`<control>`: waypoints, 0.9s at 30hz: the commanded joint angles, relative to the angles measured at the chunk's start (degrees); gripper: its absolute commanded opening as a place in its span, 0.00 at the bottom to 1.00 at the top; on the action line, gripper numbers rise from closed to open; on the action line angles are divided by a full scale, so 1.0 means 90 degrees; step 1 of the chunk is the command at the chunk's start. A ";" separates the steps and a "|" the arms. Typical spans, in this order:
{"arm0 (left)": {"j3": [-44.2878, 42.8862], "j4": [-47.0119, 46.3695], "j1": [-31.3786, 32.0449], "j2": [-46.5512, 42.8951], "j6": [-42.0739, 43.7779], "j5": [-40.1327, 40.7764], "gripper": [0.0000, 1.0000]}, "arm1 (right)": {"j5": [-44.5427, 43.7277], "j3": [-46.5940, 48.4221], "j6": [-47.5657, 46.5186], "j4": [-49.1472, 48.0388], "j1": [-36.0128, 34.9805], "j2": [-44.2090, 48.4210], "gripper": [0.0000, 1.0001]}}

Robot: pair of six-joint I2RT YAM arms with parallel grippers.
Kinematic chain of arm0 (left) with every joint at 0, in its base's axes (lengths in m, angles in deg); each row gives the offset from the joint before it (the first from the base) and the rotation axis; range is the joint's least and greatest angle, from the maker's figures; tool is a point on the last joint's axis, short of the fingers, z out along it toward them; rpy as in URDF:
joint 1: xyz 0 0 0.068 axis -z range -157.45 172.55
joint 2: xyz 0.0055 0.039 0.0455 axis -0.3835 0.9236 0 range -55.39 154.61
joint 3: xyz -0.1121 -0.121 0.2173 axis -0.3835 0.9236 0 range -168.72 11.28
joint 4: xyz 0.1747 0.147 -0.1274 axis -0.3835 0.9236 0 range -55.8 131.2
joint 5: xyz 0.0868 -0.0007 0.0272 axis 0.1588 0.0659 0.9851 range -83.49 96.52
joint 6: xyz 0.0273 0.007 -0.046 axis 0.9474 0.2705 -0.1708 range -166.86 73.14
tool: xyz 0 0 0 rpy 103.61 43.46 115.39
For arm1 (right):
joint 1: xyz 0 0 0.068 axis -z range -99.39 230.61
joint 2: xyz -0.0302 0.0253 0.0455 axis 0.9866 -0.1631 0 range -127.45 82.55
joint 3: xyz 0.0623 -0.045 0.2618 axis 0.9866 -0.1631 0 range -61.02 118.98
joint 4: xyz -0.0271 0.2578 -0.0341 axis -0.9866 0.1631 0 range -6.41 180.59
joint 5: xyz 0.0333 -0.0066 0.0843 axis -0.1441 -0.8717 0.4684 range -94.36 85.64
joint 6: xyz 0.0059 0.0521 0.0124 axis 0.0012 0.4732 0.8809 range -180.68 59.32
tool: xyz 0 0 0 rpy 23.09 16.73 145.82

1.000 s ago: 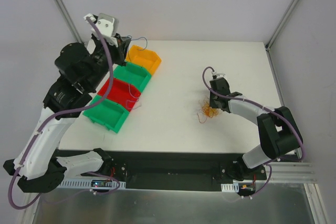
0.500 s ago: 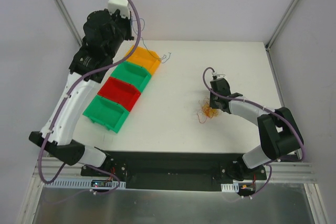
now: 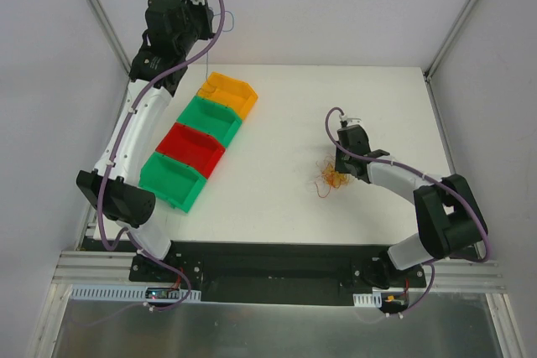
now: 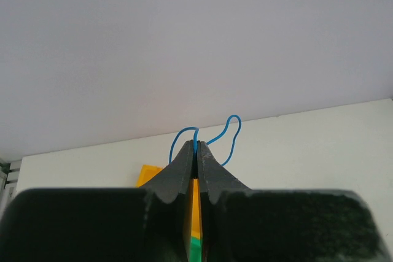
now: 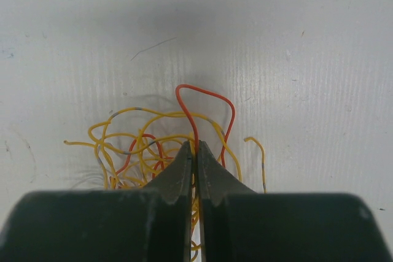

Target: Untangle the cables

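The cables lie as a small curly clump of orange-yellow and red wires on the white table, right of centre. My right gripper is down at the clump's right edge. In the right wrist view it is shut on a red wire that loops up out of the yellow tangle. My left gripper is raised high at the back left, above the bins. It is shut on a thin blue wire that curls out past its tips.
A diagonal row of bins sits on the table's left: a yellow bin farthest back, then a green bin, a red bin and another green bin. The back wall stands just behind the left gripper.
The left arm has swung back from beside the bins, carrying the blue wire high toward the back wall. The right arm and the clump have not moved.
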 commanded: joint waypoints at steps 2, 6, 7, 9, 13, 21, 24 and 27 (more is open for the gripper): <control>-0.0434 -0.0840 -0.0008 -0.0060 0.0012 -0.0146 0.00 | 0.0106 -0.0010 0.0013 -0.0135 0.0041 0.0288 0.01; -0.0484 -0.1182 -0.0008 -0.0059 -0.0017 -0.0126 0.00 | 0.0135 -0.0019 0.0023 -0.0136 0.0031 0.0288 0.01; -0.0474 -0.1241 -0.0008 -0.0059 -0.0017 -0.0165 0.00 | 0.0154 -0.0019 0.0023 -0.0136 0.0031 0.0288 0.01; -0.0464 -0.1368 -0.0008 -0.0040 0.0012 -0.0156 0.00 | 0.0203 -0.0010 0.0032 -0.0136 0.0031 0.0297 0.01; -0.0328 -0.1591 -0.0057 0.0077 0.0032 -0.0048 0.00 | 0.0243 -0.0009 0.0033 -0.0126 0.0041 0.0307 0.01; 0.0589 -0.1914 -0.0359 0.0194 -0.0407 -0.0019 0.00 | 0.0282 -0.0009 0.0023 -0.0136 0.0041 0.0317 0.01; 0.0931 -0.2071 -0.0515 0.0331 -0.0582 0.0117 0.00 | 0.0330 -0.0009 0.0023 -0.0126 0.0031 0.0327 0.01; 0.1156 -0.2091 -0.0643 0.0487 -0.0671 0.0089 0.00 | 0.0311 -0.0009 0.0023 -0.0135 0.0041 0.0327 0.01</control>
